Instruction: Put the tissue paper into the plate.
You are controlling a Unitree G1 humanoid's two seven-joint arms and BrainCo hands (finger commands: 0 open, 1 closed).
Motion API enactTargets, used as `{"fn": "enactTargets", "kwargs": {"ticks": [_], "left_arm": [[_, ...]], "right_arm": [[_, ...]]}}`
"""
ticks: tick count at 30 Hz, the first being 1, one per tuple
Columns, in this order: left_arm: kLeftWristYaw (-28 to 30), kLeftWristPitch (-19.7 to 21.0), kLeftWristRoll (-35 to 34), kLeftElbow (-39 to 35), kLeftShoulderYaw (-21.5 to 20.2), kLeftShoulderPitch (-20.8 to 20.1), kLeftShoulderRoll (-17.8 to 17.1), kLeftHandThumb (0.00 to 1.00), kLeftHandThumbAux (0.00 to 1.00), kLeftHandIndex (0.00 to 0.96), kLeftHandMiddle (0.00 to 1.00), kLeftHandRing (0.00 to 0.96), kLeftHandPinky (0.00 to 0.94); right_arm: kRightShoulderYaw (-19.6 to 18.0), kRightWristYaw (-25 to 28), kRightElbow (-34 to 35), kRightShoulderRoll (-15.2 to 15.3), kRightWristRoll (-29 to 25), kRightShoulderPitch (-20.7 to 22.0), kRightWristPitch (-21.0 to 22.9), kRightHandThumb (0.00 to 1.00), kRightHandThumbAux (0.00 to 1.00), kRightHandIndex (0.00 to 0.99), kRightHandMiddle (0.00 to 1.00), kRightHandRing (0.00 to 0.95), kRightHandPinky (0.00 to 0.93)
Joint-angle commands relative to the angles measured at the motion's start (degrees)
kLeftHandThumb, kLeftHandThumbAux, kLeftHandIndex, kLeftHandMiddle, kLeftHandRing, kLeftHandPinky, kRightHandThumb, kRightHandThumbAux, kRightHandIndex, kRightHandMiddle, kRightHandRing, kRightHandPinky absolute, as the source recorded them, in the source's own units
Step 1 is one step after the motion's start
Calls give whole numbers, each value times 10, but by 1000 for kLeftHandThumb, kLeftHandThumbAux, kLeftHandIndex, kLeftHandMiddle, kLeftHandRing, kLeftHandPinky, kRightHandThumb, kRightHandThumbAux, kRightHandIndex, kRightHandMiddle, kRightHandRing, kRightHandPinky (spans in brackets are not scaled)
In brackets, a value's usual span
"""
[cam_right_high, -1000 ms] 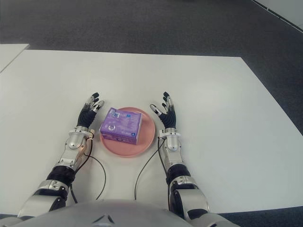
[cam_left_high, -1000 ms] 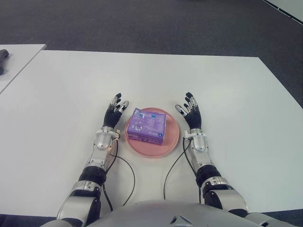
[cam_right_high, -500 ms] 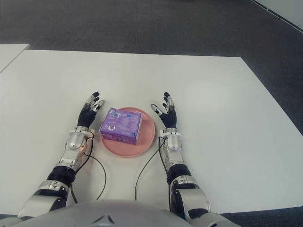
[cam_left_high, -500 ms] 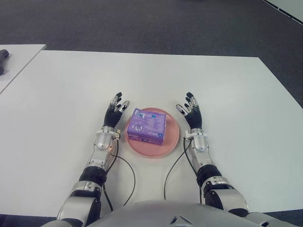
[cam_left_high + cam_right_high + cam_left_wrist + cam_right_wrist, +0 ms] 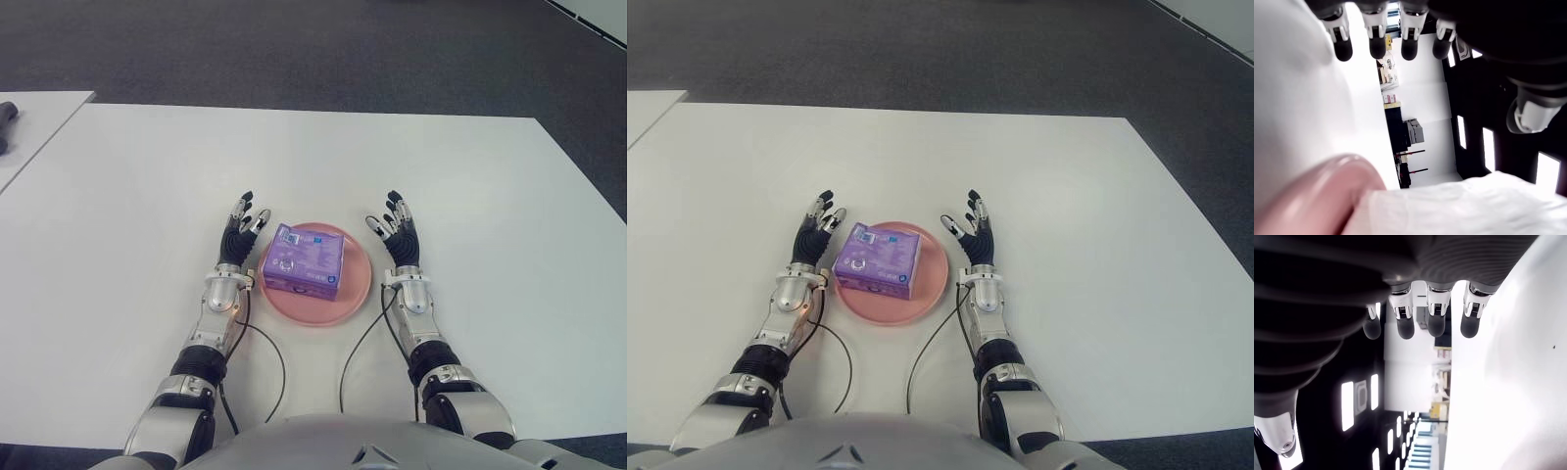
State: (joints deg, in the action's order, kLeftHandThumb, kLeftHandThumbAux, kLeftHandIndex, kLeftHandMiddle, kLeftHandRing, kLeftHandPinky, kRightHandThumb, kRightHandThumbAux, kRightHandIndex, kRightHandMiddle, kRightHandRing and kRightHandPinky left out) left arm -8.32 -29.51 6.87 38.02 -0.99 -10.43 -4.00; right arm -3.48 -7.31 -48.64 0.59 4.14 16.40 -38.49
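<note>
Table (image 5: 441, 166): white surface filling most of both eye views; dark carpeted floor (image 5: 294, 49) lies beyond its far edge.
Second table (image 5: 34, 122): a white corner at the left edge, apart from the main one; the left eye view shows a dark object (image 5: 6, 122) on it, which the right eye view cuts off.
Plate (image 5: 355, 291): round, pink, flat on the table between the two hands; its pink rim also shows close up in the left wrist view, but not in the right wrist view.
Tissue paper (image 5: 303, 260): purple packet lying inside the plate, toward its left half, free of both hands; the left wrist view shows a pale, wrinkled surface beside the rim that may be this packet, though this cannot be told for certain.
Left hand (image 5: 238, 238): just left of the plate, palm turned toward the packet, fingers (image 5: 1377, 36) extended and spread, holding nothing.
Right hand (image 5: 974, 236): just right of the plate, palm facing inward, fingers (image 5: 1436, 316) straight and spread, holding nothing; its wrist view shows four fingertips in a row.
Cables (image 5: 263, 343): thin black loops on the table running from each wrist back toward the robot's body.
</note>
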Motion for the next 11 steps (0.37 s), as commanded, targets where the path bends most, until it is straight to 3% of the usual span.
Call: {"fn": "enactTargets", "kwargs": {"ticks": [1, 11], "left_arm": [[-16, -10, 14, -6, 3, 6, 3, 0, 426, 0, 0, 0, 0], [-33, -24, 19, -5, 2, 7, 9, 0, 433, 0, 0, 0, 0]], "right_arm": [[0, 2, -7, 0, -2, -42, 27, 148, 576, 14, 15, 11, 50], [0, 7, 30, -5, -8, -54, 62, 158, 593, 6, 6, 2, 39]]}}
